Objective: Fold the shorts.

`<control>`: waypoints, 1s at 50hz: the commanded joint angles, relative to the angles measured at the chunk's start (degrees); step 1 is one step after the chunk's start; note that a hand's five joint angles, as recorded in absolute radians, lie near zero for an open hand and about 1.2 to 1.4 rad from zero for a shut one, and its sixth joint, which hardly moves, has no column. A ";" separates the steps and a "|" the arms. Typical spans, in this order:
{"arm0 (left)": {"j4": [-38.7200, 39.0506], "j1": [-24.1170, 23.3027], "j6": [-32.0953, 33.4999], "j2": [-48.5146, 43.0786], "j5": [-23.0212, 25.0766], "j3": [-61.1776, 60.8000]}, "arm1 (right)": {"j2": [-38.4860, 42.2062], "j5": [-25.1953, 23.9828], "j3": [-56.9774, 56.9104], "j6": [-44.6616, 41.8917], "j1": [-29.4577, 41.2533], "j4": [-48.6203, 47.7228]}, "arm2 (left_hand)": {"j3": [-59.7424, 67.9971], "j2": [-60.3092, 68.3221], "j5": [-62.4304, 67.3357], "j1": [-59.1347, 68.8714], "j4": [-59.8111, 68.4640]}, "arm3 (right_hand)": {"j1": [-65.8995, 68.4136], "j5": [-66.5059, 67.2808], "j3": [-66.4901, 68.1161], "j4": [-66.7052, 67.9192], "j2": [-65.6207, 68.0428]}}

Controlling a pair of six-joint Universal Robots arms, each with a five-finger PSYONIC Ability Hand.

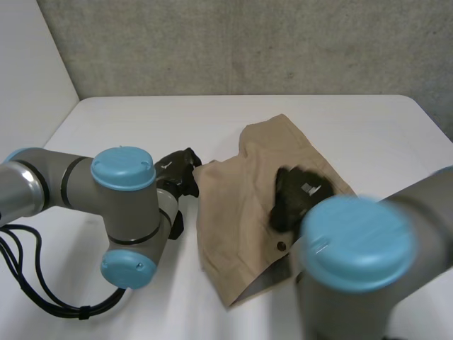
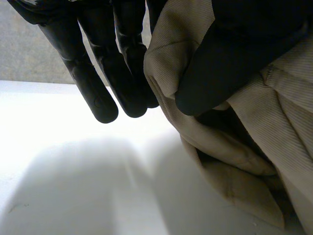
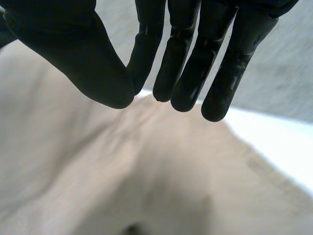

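Nearest, my right hand [image 3: 63,44] hangs over the middle of the shorts [image 1: 233,212] on the table [image 1: 340,120], fingers straight, holding nothing. My left hand [image 2: 234,44] pinches their left edge between thumb and fingers.

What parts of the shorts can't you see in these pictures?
Head view: the right arm covers the near right part of the shorts.
Head view: the right hand hides the cloth under it.
Left wrist view: the left hand covers the pinched edge; the picture's edge cuts off the rest.
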 commanded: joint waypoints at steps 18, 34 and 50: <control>-4.16 -1.70 8.94 7.86 5.33 -2.04 | -8.63 -19.28 2.92 3.61 -7.11 19.31 | 11.93 11.80 13.49 16.14 10.99 | -46.93 -56.50 -57.53 -58.05 -57.38; -4.24 -1.43 8.77 4.34 5.16 0.07 | 2.71 -13.66 2.93 13.20 1.95 15.71 | 11.93 11.80 13.49 16.14 10.99 | -46.93 -56.50 -57.53 -58.05 -57.38; -4.24 -0.64 8.15 4.16 5.25 -0.02 | 7.63 -13.14 -0.06 13.12 6.16 13.69 | 11.93 11.80 13.49 16.14 10.99 | -46.93 -56.50 -57.53 -58.05 -57.38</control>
